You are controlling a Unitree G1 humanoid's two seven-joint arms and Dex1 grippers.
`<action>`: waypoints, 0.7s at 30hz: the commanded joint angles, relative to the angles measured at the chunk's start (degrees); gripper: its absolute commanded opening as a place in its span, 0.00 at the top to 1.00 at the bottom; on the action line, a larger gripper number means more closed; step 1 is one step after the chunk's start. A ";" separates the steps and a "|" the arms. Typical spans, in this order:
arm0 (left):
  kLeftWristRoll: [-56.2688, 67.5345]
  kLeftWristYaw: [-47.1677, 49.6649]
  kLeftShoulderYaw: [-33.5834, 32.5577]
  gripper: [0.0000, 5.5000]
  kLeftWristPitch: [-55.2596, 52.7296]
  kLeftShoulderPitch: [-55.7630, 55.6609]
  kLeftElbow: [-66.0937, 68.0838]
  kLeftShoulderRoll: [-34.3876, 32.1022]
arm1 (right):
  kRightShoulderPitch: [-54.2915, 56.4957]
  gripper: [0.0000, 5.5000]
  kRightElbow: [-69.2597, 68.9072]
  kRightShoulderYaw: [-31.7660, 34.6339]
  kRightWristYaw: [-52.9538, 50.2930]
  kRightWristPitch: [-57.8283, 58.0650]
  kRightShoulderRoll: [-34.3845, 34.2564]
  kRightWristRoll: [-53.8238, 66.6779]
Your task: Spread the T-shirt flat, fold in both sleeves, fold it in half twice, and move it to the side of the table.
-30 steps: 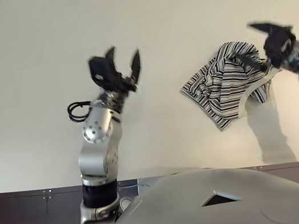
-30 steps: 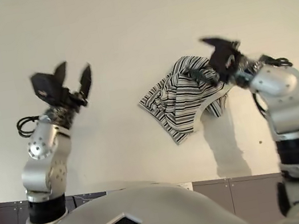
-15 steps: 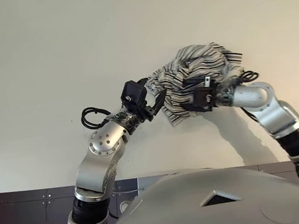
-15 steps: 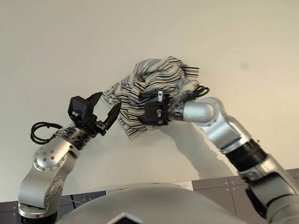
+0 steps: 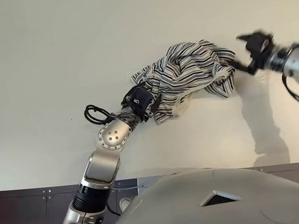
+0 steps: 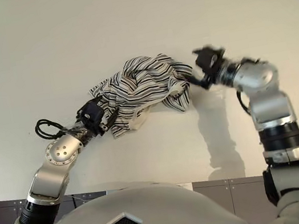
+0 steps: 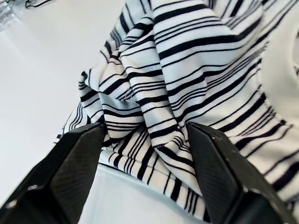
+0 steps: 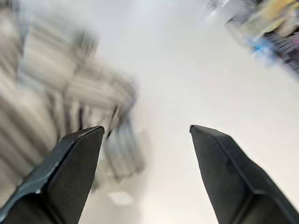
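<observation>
Left pincer [image 7: 145, 135] of mine gapes wide, a striped fold of the T-shirt [image 5: 188, 70] bunched between its fingers but unclamped. My right pincer [image 8: 147, 128] is open and empty, with cloth just beside it. The shirt lies crumpled between them on the table [image 5: 42, 61]; I judge spreading barely begun and no folds made. My left wrist view shows the open gap, which the head views hide.

Silver arms [image 5: 113, 136], blk end effectors [image 7: 145, 130] [image 8: 145, 129], blk cable loop [image 5: 95, 114].
</observation>
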State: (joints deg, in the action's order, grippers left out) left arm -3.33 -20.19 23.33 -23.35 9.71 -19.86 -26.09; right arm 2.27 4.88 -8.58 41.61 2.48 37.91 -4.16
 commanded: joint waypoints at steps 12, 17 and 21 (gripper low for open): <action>0.18 -14.66 -10.61 0.43 19.26 1.47 14.99 -19.87 | 8.09 0.39 22.12 -1.12 -21.54 -1.11 -3.96 -10.07; 13.32 -11.91 -18.52 0.43 12.42 -4.16 3.55 -10.67 | 3.12 0.39 0.64 5.81 -13.03 1.93 -7.70 7.98; 20.20 -12.93 -23.64 0.43 5.08 -4.12 -0.83 -10.23 | 1.46 0.39 -12.81 5.66 -4.16 11.78 -6.58 18.47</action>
State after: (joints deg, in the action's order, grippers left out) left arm 15.96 -32.36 1.00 -15.56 4.86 -19.99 -35.83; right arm 4.19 -4.65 -1.74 35.12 10.66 30.30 13.11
